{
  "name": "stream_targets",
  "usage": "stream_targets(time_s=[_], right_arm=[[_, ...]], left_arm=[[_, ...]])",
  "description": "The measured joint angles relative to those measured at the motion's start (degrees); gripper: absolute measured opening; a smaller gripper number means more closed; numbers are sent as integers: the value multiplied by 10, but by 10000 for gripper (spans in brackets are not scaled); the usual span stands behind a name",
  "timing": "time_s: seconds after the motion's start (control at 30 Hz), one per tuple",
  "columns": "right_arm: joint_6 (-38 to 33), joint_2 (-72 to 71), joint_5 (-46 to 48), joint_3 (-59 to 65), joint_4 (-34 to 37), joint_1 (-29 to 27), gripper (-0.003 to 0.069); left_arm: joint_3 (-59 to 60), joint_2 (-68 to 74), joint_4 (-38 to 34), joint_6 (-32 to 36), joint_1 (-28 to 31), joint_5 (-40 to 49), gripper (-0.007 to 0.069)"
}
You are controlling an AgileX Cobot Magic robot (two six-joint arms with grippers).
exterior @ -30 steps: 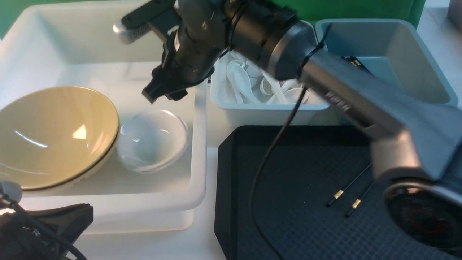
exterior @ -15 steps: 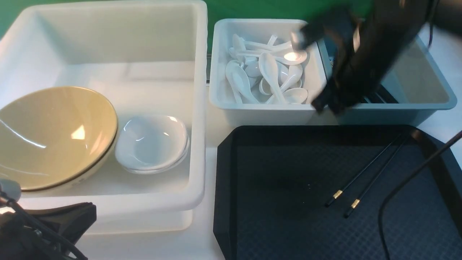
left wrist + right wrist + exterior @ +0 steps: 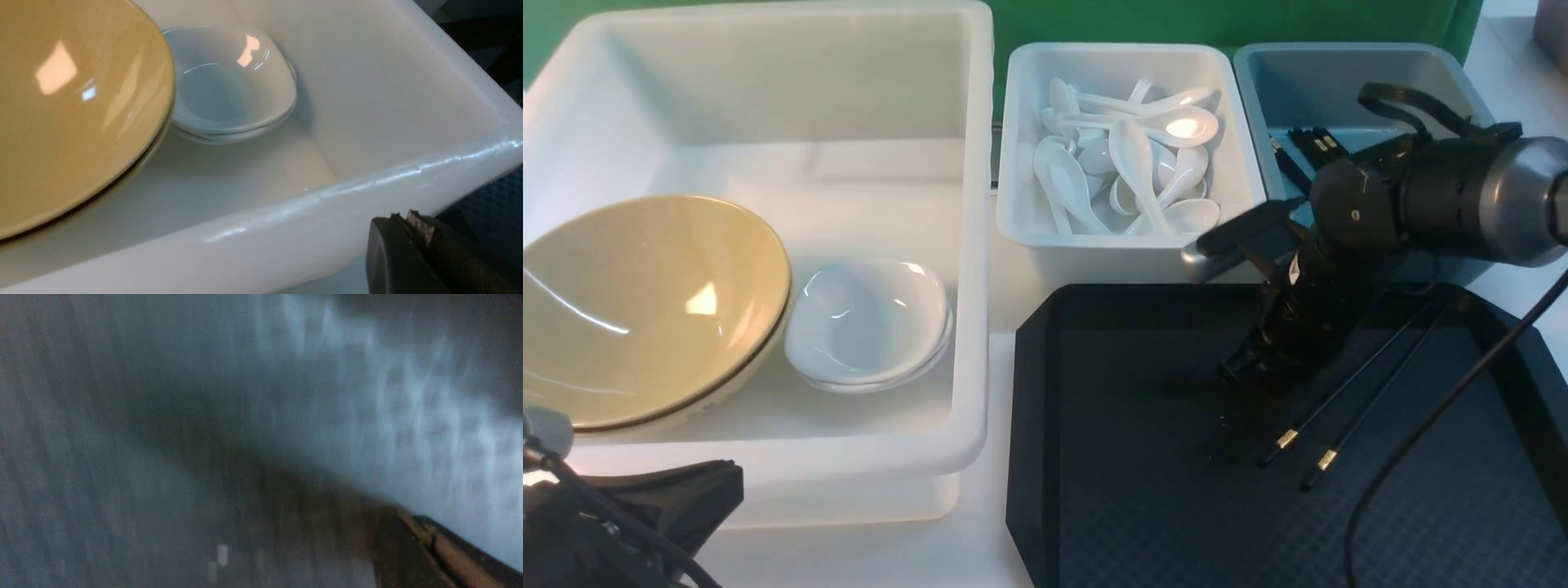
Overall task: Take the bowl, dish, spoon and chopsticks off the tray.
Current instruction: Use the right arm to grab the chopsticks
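Note:
The black tray [image 3: 1143,490] lies at the front right, with the pair of black chopsticks [image 3: 1339,392] slanting across its right half. My right gripper [image 3: 1235,370] hangs shut and empty over the tray, its tip just left of the chopsticks and apart from them. The right wrist view is blurred, showing mostly the tray and the closed fingertips [image 3: 412,528]. The yellow bowl [image 3: 645,302] and the white dish [image 3: 866,322] sit in the big white tub [image 3: 968,245]. White spoons [image 3: 1131,159] fill the small white tub. My left gripper [image 3: 402,218] is shut and empty outside the tub's near wall.
A grey-blue tub [image 3: 1347,77] at the back right holds black chopstick pairs [image 3: 1311,143]. The right arm's cable [image 3: 1437,416] trails over the tray's right side. The dish rests on another white dish like it. The big tub's near wall [image 3: 286,228] stands close to my left gripper.
My right arm swung from over the big white tub across to the right and down over the tray. Its jaws closed on the way. The left arm stayed put.

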Motion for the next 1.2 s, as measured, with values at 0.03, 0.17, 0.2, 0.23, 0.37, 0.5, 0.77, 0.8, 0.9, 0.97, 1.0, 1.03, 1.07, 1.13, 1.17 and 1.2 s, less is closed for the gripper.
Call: stream_targets(time_s=[0.03, 0.17, 0.2, 0.23, 0.37, 0.5, 0.77, 0.8, 0.9, 0.97, 1.0, 1.03, 1.07, 1.13, 1.17, 1.2], right_arm=[[-5, -8, 20, 0, -1, 0, 34], [-11, -25, 47, 0, -14, -4, 34], [-11, -28, 56, 2, -18, -8, 34], [-11, -30, 59, 8, -23, -12, 34], [-6, -37, 55, 43, -31, -28, 34], [10, -69, -15, 83, -19, -34, 34], [17, -78, -122, 85, 62, -24, 34], [14, -71, -127, 85, 64, -23, 34], [3, -47, -121, 85, 66, -20, 34], [-9, -36, -99, 84, 65, -20, 35], [-14, -36, -90, 84, 64, -20, 36], [-25, -40, -69, 87, 53, -20, 36], [-25, -40, -67, 87, 51, -20, 36], [-21, -54, -48, 103, 22, -20, 36], [-3, -63, -40, 117, -5, -20, 36], [5, -66, -38, 120, -11, -20, 36]], left_arm=[[0, 0, 0, 0, 0, 1, -11], [0, 0, 0, 0, 0, 1, -11], [0, 0, 0, 0, 0, 1, -11], [0, 0, 0, 0, 0, 1, -11], [0, 0, 0, 0, 0, 1, -11], [0, 0, 0, 0, 0, 1, -11], [0, 0, 0, 0, 0, -3, -11], [0, 0, 0, 0, 0, -3, -11], [0, 0, 0, 0, 0, -3, -11], [0, 0, 0, 0, 0, -3, -11], [0, 0, 0, 0, 0, -3, -11], [0, 0, 0, 0, 0, -1, -11], [0, 0, 0, 0, 0, 0, -11], [0, 0, 0, 0, 0, 1, -11], [0, 0, 0, 0, 0, 1, -11], [0, 0, 0, 0, 0, 1, -11]])
